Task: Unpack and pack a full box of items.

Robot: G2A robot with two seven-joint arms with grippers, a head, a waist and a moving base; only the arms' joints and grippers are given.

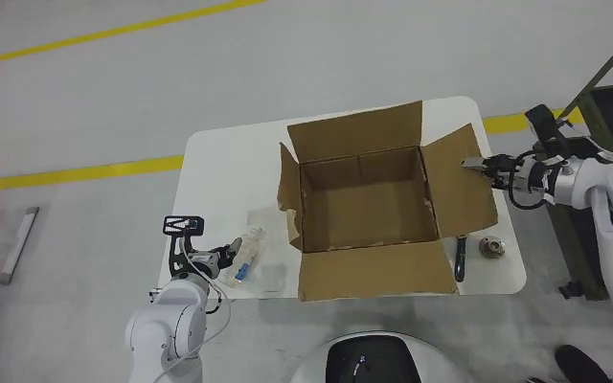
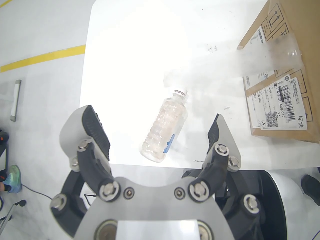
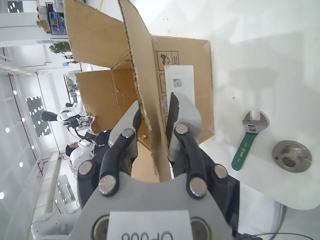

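On the white table [image 1: 239, 153]: left gripper [image 2: 152, 117] spread wide above a bottle [image 2: 165, 128], right gripper [image 3: 155, 103] opening around the box's right flap [image 3: 138, 58].
The clear plastic bottle lies on its side near the front edge, just left of the brown cardboard box [image 1: 369, 206], apart from both pads. The box stands open mid-table with its flaps splayed. The top view looks onto its floor, and the left wrist view catches a labelled outer wall. The right wrist view adds a green-handled wrench [image 3: 247, 141] and a metal flange [image 3: 291, 156] beside the box.

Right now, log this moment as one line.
left gripper open above lying bottle | right gripper at box flap | box open | wrench and metal ring on table
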